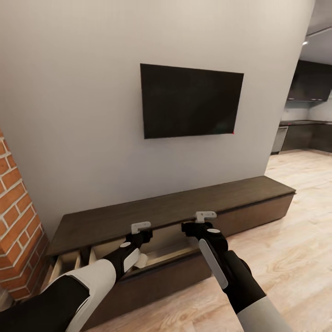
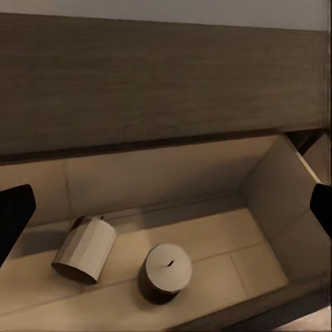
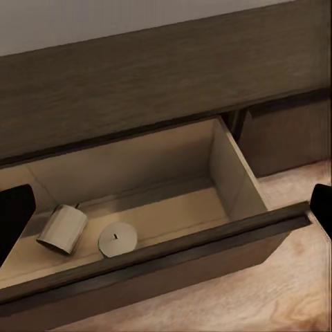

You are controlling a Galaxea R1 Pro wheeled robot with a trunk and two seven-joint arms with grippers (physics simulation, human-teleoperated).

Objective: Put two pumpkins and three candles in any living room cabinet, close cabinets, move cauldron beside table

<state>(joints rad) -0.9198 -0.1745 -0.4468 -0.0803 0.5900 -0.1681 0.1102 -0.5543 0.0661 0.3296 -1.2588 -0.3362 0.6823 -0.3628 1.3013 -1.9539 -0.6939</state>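
The long dark brown cabinet (image 1: 184, 207) runs along the wall under a TV. One of its drawers (image 1: 170, 252) is pulled out, showing a pale inside. Two beige-grey candles rest in it: one lies on its side (image 2: 84, 249) (image 3: 62, 228), the other stands upright (image 2: 167, 271) (image 3: 117, 240). My left gripper (image 1: 138, 237) (image 2: 166, 214) hovers open above the drawer, with nothing between its fingers. Beside it, my right gripper (image 1: 196, 228) (image 3: 166, 211) is open over the same drawer. The pumpkins, cauldron and table are out of view.
A red brick wall (image 1: 16, 221) stands at the left end of the cabinet, where another drawer (image 1: 69, 263) is also pulled out. A black TV (image 1: 191, 101) hangs on the grey wall. Light wood floor (image 1: 286, 240) stretches right toward a dark kitchen (image 1: 306, 124).
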